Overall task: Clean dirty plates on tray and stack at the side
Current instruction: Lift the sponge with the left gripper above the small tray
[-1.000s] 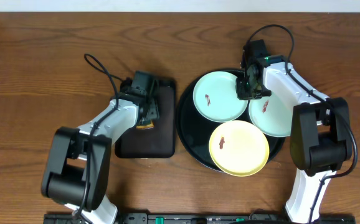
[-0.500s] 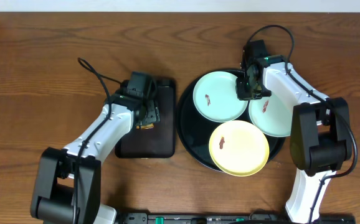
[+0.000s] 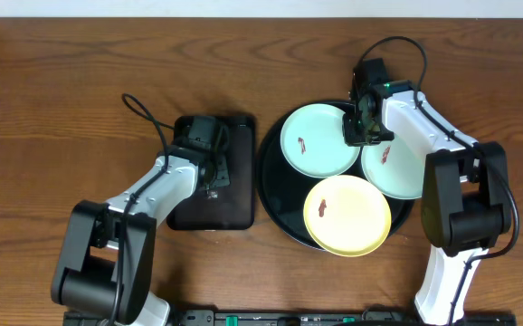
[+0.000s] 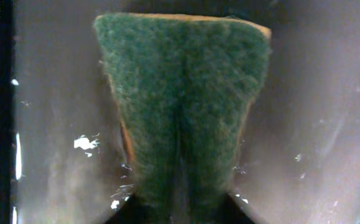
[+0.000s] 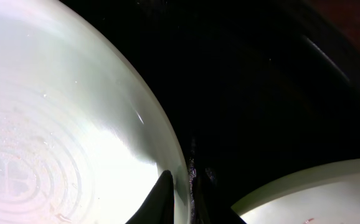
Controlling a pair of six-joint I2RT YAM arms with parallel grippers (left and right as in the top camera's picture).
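Three dirty plates lie on the round black tray [image 3: 275,195]: a mint one [image 3: 316,140] at the left, a second mint one [image 3: 395,172] at the right, a yellow one [image 3: 347,215] in front. Each shows a brown smear. My right gripper [image 3: 356,127] is shut on the left mint plate's right rim [image 5: 55,124], one finger [image 5: 158,199] on top and the other under the edge. My left gripper [image 3: 213,177] is down on the small rectangular tray, shut on a green-faced sponge [image 4: 183,106] that is squeezed narrow between the jaws.
The rectangular black tray [image 3: 234,213] sits just left of the round tray, its wet surface [image 4: 304,124] showing around the sponge. The second mint plate's edge [image 5: 317,193] lies close to my right fingers. Bare wooden table [image 3: 62,100] spreads to the left and back.
My left gripper has closed on the sponge, which was between open jaws before, and the left arm has shifted slightly. The right arm and the plates have not moved.
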